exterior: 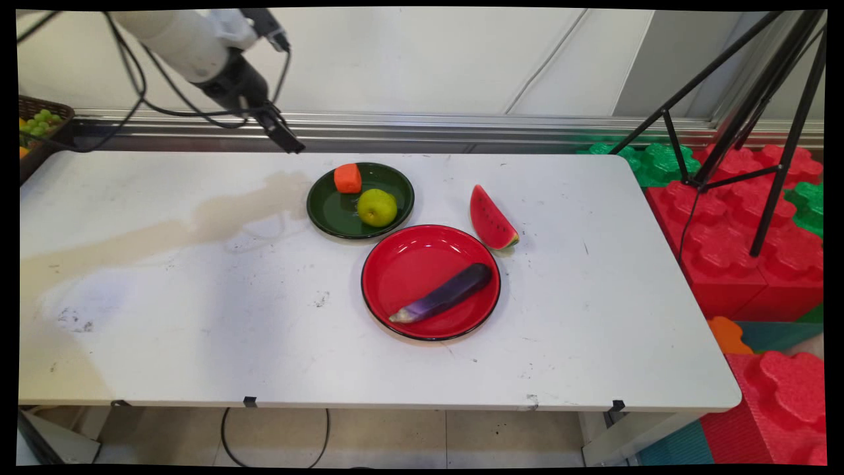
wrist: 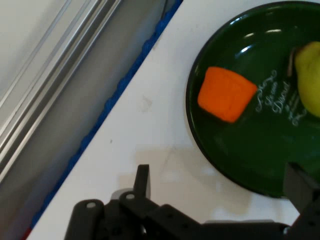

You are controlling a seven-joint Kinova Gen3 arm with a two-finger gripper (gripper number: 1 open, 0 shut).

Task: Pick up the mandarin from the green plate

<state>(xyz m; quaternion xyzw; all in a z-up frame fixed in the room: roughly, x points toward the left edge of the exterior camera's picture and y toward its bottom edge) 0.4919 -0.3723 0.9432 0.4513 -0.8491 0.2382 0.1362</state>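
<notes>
My gripper (exterior: 285,136) hangs above the table's far edge, left of a dark green plate (exterior: 330,218). Its fingers stand open with nothing between them in the hand view, where the gripper (wrist: 220,187) is over bare white table beside the plate's rim (wrist: 260,145). On that plate lie an orange chunk (exterior: 347,178) (wrist: 226,94) and a yellow-green apple (exterior: 377,207) (wrist: 310,77). In front of it sits a red plate (exterior: 409,264) holding a purple eggplant (exterior: 443,293). A watermelon slice (exterior: 491,218) rests on the table to the right of both plates.
A dark basket (exterior: 39,125) with green grapes stands at the far left. A metal rail (exterior: 461,125) runs along the wall behind the table. A black tripod (exterior: 758,132) and red and green foam blocks (exterior: 738,218) stand to the right.
</notes>
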